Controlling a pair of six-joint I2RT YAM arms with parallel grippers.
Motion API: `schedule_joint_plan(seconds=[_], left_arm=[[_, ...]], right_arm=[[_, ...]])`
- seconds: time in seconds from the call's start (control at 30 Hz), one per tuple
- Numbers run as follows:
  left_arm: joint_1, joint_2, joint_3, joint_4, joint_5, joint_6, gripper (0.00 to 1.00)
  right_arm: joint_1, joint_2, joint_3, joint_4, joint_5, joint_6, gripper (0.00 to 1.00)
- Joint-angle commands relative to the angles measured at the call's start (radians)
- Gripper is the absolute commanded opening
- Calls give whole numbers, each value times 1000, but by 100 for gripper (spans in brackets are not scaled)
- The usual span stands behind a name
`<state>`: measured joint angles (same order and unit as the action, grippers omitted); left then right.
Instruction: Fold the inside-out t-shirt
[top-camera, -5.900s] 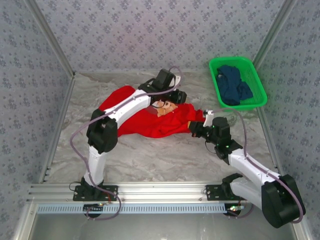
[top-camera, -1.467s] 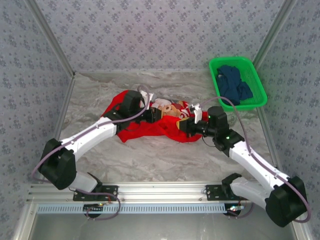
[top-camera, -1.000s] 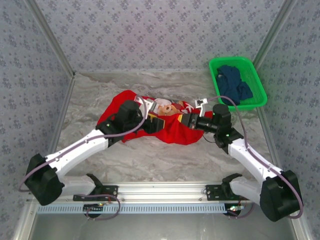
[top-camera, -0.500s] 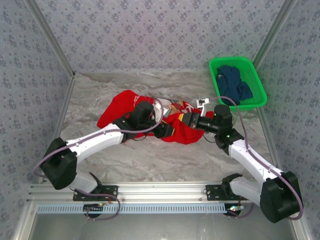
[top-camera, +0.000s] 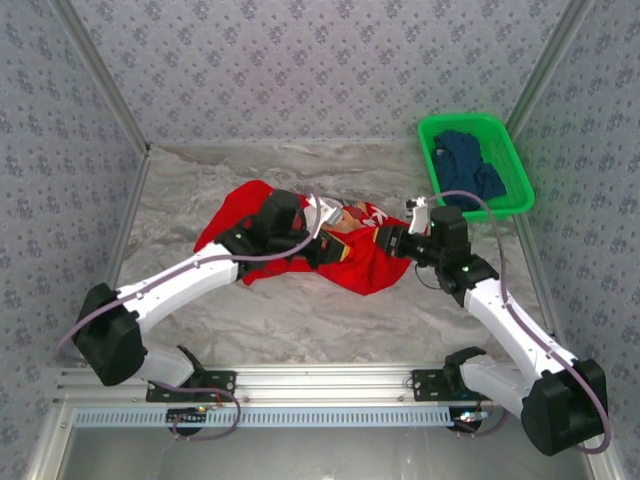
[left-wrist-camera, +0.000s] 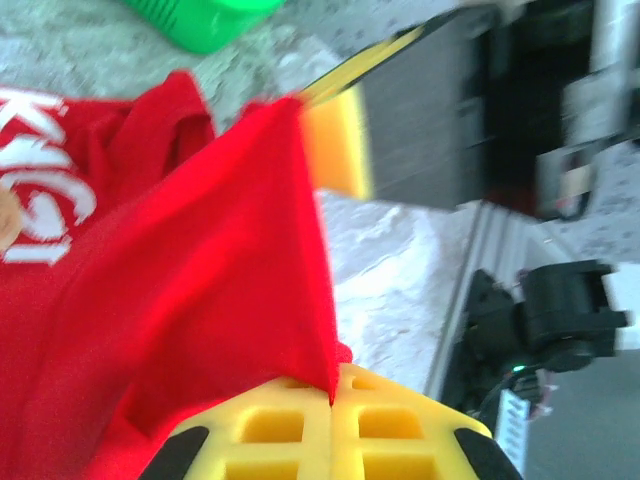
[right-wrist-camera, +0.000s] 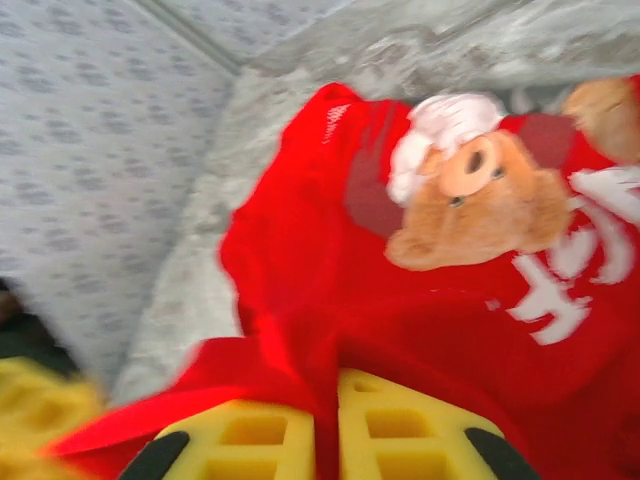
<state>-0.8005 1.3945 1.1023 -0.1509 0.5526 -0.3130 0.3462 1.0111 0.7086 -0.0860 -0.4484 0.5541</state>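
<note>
Easy to make out: from above, both sets of jaws are above the red folds, so their tips are visible to me there.
Cut off: the bear print and white lettering on the inside-out t-shirt (top-camera: 352, 265) are creased and partly folded under.
Blur: the right wrist's close view smears at its lower left corner.
Tabletop (top-camera: 300, 315): grey marbled sheet, rumpled towards the back.
Room: patterned grey walls (top-camera: 300, 70) on three sides, and a metal rail (top-camera: 320, 382) along the near edge.
Basket (top-camera: 458, 120): green, in the far right corner, with a navy garment (top-camera: 468, 170) heaped inside.
Left arm (top-camera: 190, 285): stretched low across the tabletop from the near left, with its wrist over the shirt's middle.
Left jaws: yellow pads (left-wrist-camera: 280, 425) pressed together with a red edge pinched between them.
Right arm (top-camera: 500, 315): reaching in from the near right, with its wrist level with the shirt's right end.
Right jaws: pads (right-wrist-camera: 400, 430) all but closed, with red cloth caught in the slit.
T-shirt: mid-tabletop, crumpled, pulled taut between the two grips.
</note>
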Motion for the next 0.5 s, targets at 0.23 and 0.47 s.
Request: schedule_joint_plan(seconds=[0.23, 0.47], left_arm=[[74, -6, 196, -176, 173, -55, 0], [106, -14, 197, -183, 186, -54, 0]], right_arm=[[134, -66, 161, -346, 317, -356, 38], [200, -158, 70, -175, 47, -384, 35]])
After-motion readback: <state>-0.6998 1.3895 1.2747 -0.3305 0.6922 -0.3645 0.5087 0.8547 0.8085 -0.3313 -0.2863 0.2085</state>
